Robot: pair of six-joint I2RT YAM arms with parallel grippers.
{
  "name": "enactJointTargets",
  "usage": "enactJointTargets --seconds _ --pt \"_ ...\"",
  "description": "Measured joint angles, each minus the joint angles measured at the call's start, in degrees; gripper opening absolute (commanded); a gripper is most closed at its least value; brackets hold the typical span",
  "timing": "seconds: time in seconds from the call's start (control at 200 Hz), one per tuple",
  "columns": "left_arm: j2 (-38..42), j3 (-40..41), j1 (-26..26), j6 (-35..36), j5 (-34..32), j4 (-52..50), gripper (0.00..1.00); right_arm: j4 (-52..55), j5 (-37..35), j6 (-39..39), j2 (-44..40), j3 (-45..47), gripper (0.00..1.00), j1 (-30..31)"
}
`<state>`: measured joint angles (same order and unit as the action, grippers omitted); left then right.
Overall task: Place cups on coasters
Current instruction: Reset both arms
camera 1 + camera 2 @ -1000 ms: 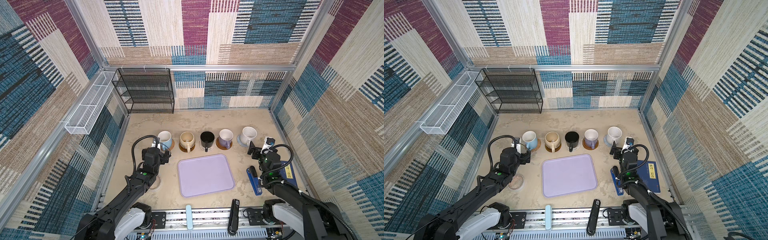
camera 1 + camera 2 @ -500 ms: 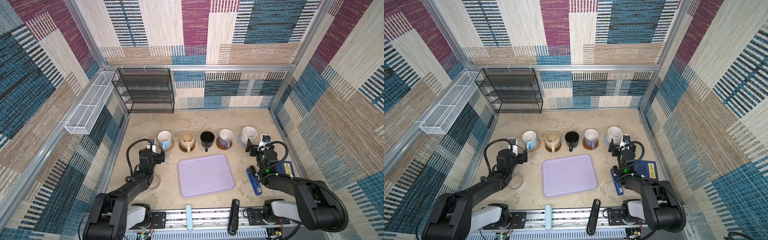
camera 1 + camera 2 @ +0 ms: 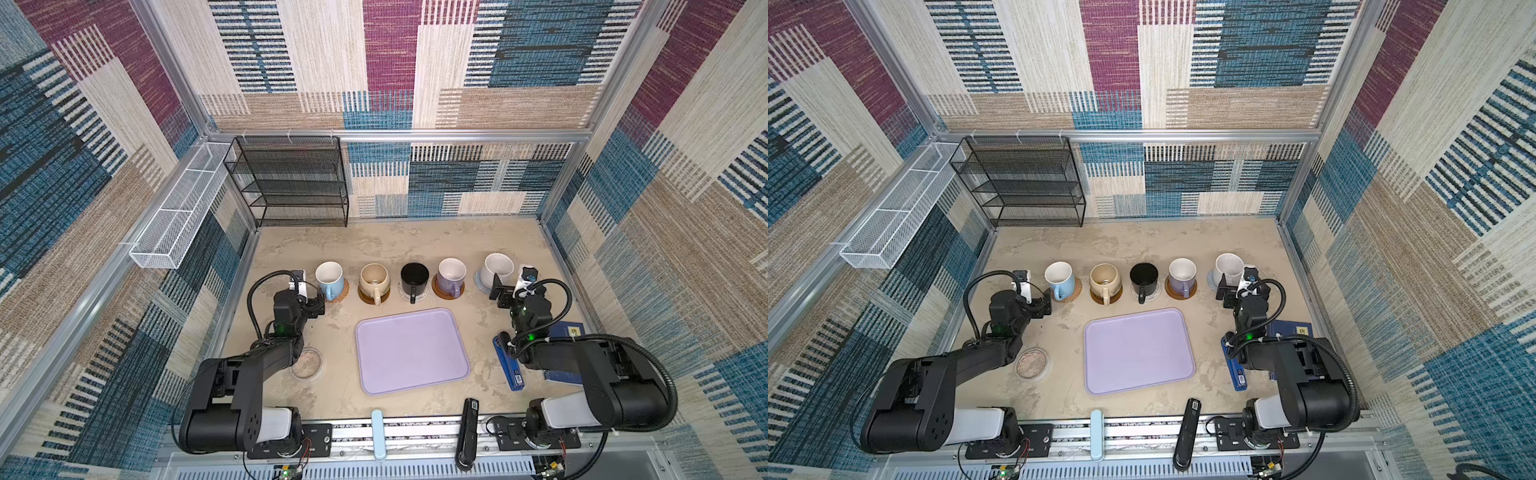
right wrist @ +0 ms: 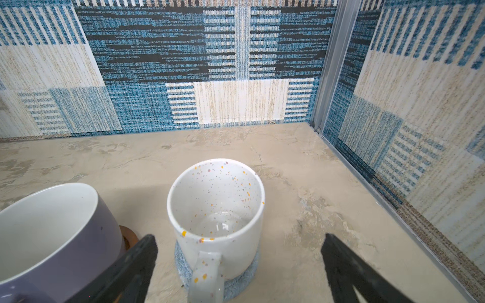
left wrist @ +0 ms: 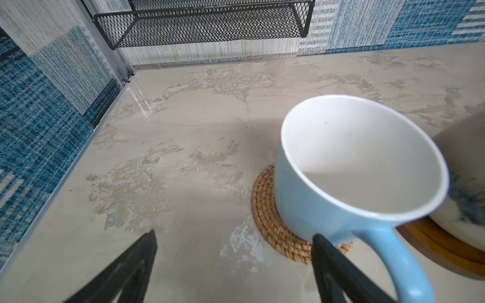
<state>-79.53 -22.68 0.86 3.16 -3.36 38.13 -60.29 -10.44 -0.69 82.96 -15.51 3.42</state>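
Ahead of the released left claw (image 5: 235,234) and released right claw (image 4: 240,235), cups (image 3: 329,276) rest on coasters (image 5: 265,223).

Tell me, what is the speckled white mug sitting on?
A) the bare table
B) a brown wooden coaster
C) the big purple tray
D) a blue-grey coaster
D: in the right wrist view the speckled white mug stands upright on the blue-grey crocheted coaster.

Lavender tray (image 3: 411,349) mid-table, pinkish dish (image 3: 311,366) nearby, blk mesh rack (image 3: 291,183) at back, white wire basket (image 3: 178,220)
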Motion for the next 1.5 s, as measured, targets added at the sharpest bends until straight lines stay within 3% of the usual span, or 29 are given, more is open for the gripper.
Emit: enactJointTargets --seconds 0.506,1.092,1.498 --pt "-8.09 -0.79 -0.61 0.0 3.72 6.16 0.95 -1.51 2.47 -0.11 3.17 -1.11 1.0 -2.25" --pt "-8.85 -2.93 -2.4 -0.87 4.48 5.44 0.99 -5.57 12.44 0.66 4.07 1.68 1.0 -5.16" --pt "-8.85 -2.93 -2.51 -1.07 5.16 5.33 0.99 -10.45 13.03 0.66 5.2 3.32 1.0 -5.2"
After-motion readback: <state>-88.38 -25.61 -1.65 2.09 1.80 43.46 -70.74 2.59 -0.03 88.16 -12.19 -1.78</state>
